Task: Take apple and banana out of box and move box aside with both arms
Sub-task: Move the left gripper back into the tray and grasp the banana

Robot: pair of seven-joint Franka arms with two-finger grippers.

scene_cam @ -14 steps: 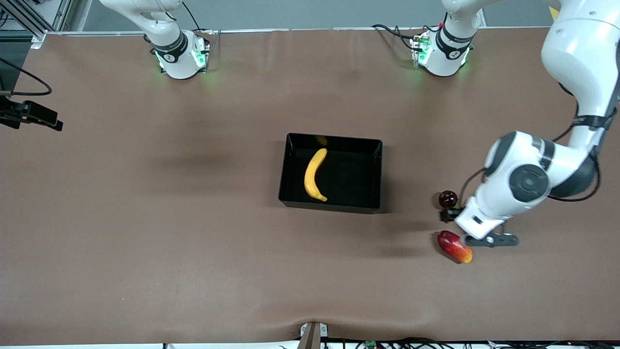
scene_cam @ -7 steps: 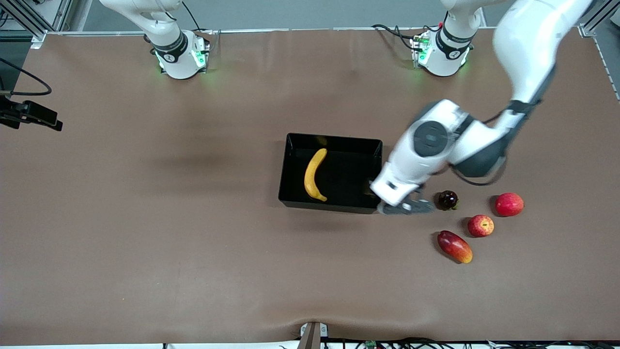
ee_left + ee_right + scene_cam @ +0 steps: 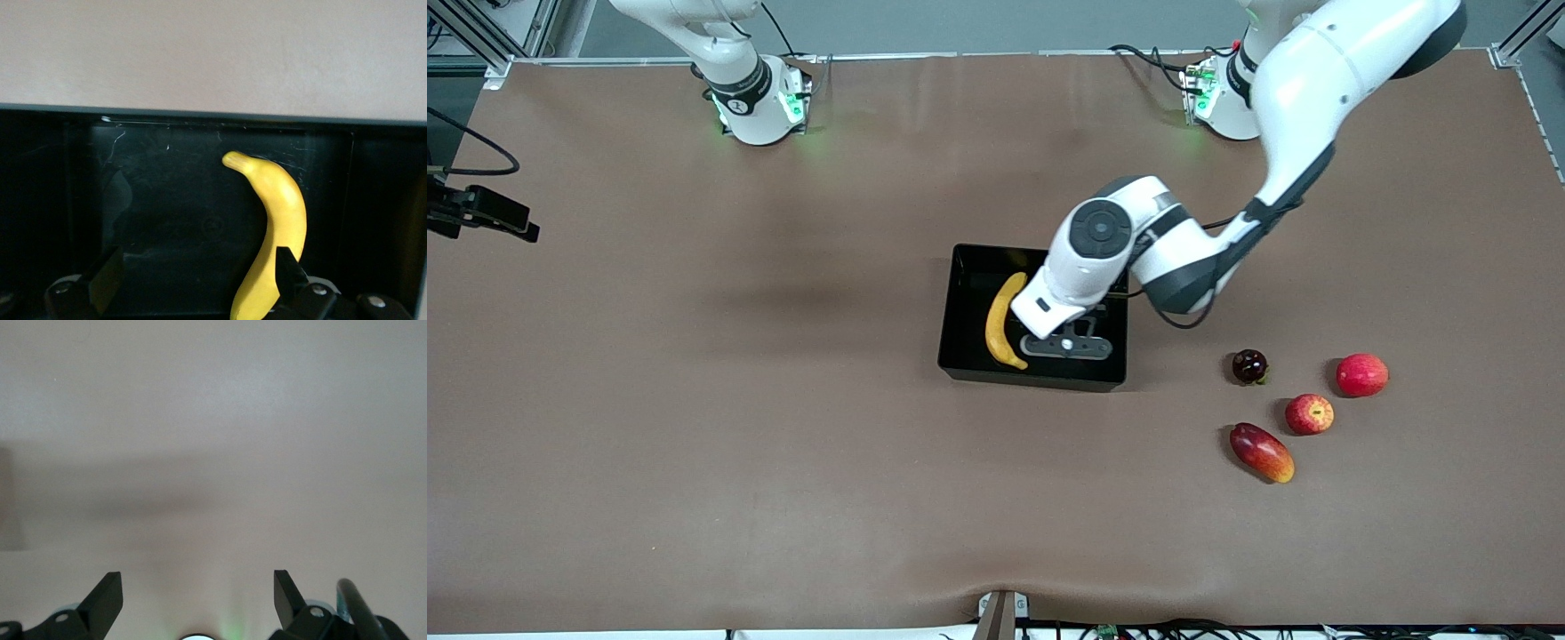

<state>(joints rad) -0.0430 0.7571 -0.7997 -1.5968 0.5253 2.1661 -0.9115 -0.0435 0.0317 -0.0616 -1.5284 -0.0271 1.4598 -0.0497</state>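
- Banana (image 3: 1002, 322) is lying curved and smooth yellow inside the black box (image 3: 965, 300), at the part toward the right arm's end; the left wrist view is showing it (image 3: 275, 220) on the scuffed glossy floor of the box (image 3: 167, 207).
- Box is sitting mid-table on a matte brown mat (image 3: 783, 444) that is covering the whole surface; low upright walls, rectangular, shiny plastic.
- Left gripper (image 3: 1073, 348) is hovering over the box interior, beside the banana, fingers spread wide with nothing between them; the left wrist view is showing its fingertips (image 3: 105, 277) apart.
- Apple (image 3: 1309, 413), small, round, red with yellow streaks, is resting on the mat well apart from the box, toward the left arm's end.
- Near the apple: a dark maroon fruit (image 3: 1249, 365), a plain red fruit (image 3: 1361, 374), and an oblong red-and-yellow mango (image 3: 1261, 452).
- Right arm is waiting; right gripper (image 3: 198, 597) is showing in its wrist view and at the left edge of the front view, fingers spread wide over bare mat.
- Metal frame posts (image 3: 480, 36) are standing at the table's corner.
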